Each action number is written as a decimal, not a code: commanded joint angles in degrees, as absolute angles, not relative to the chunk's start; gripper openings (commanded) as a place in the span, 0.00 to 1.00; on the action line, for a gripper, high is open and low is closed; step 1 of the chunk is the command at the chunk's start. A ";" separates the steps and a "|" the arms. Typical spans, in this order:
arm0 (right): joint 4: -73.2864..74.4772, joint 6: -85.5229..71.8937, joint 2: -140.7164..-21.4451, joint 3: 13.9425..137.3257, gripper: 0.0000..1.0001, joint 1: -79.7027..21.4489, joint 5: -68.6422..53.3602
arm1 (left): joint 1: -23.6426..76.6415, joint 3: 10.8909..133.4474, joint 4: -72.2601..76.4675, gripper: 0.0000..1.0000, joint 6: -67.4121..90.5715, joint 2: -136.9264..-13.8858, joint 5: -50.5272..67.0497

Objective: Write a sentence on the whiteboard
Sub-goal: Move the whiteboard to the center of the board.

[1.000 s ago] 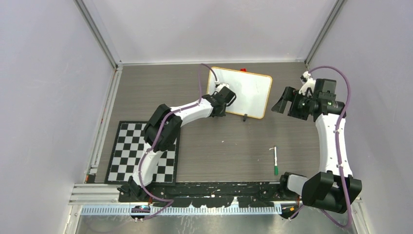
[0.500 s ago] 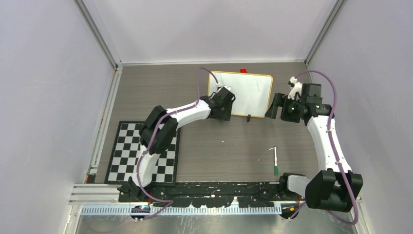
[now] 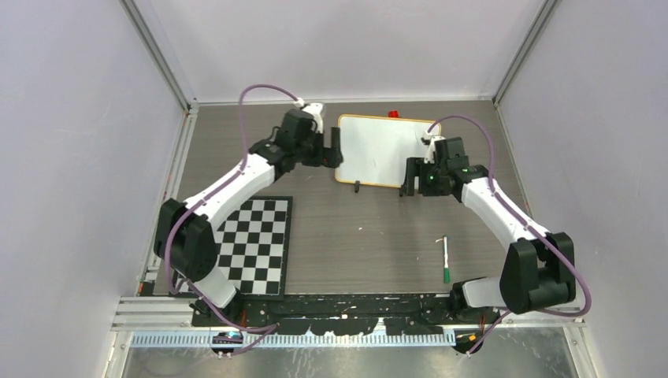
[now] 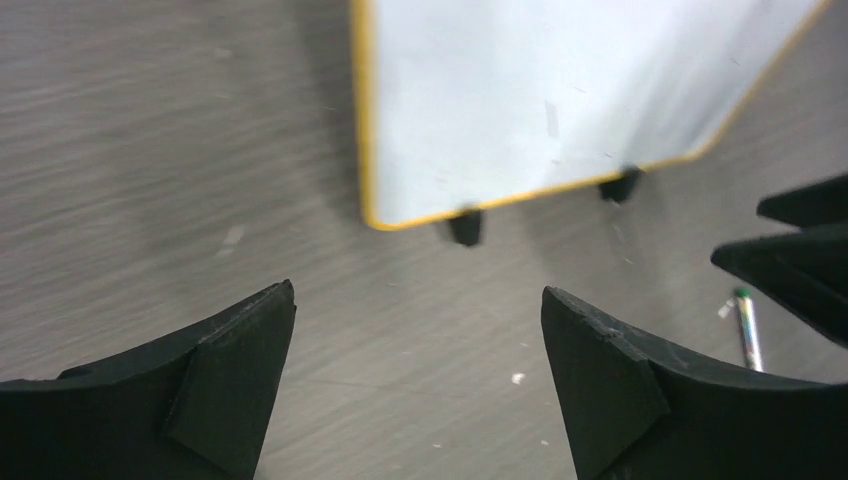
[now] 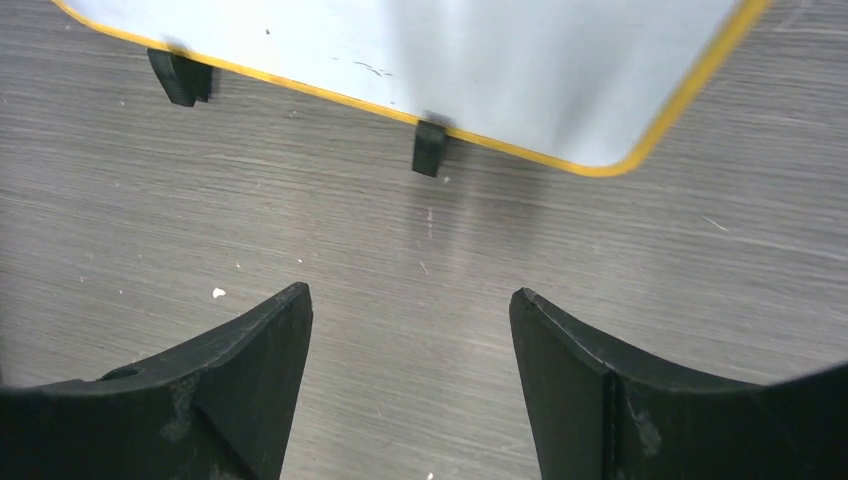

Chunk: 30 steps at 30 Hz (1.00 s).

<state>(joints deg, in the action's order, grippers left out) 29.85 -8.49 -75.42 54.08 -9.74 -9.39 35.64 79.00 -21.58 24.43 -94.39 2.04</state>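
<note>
Task not begun as far as visible: the whiteboard stands on its black feet at the far centre of the table, its face blank apart from faint specks; no sentence is present. Left gripper hovers at the board's left edge, fingers spread, holding nothing. Right gripper sits just before the lower right corner, likewise spread and empty. The marker lies on the table near the right arm's base, well apart from both grippers; pickup and all writing remain. A checkerboard mat lies left; a red object shows behind the board. Nothing obstructs the marker.
</note>
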 commanded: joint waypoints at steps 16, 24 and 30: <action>8.89 -14.73 -89.88 52.14 0.59 -18.74 8.90 | 14.15 72.29 -2.88 0.86 26.96 -98.94 31.68; 8.63 -16.24 -94.74 54.62 0.48 -20.56 9.99 | 14.17 73.97 -0.27 0.85 27.41 -101.38 32.30; 8.80 -17.44 -97.40 56.32 0.33 -20.56 11.27 | 14.15 74.36 1.85 0.85 28.99 -102.99 33.31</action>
